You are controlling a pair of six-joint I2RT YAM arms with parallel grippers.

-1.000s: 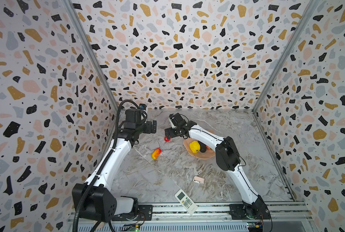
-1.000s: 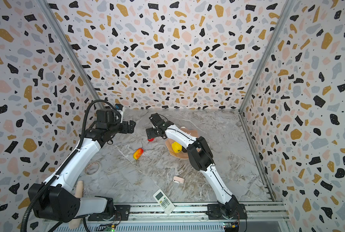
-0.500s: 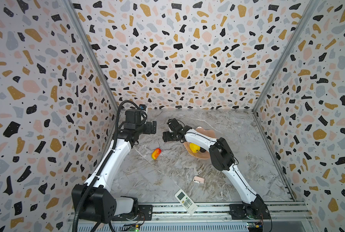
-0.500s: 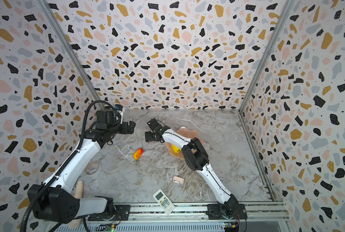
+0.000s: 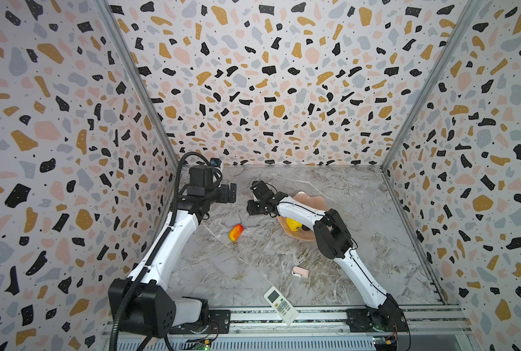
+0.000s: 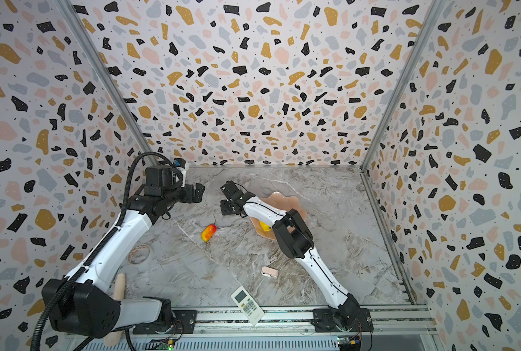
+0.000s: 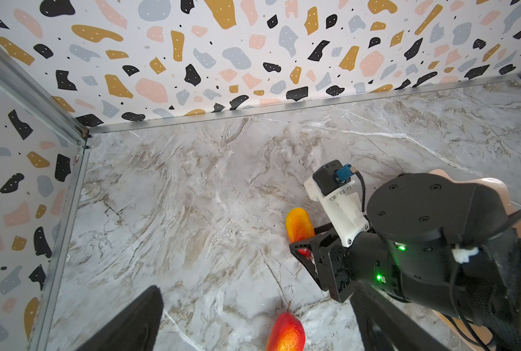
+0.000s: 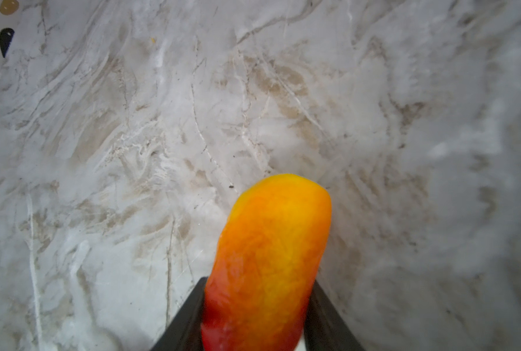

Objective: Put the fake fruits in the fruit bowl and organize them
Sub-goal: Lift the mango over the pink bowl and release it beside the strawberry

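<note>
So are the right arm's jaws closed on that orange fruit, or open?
Closed on it. In the right wrist view both dark jaws press against the sides of the mango, with no gap showing.

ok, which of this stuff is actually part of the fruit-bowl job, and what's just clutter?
Job: held red-yellow plastic mango in the right hand; loose red-yellow plastic mango; bumpy yellow plastic lemon inside the scalloped pale pink bowl.
Clutter: white remote control; small pale pink rectangular gadget; beige tape roll; pale wooden dowel.
</note>
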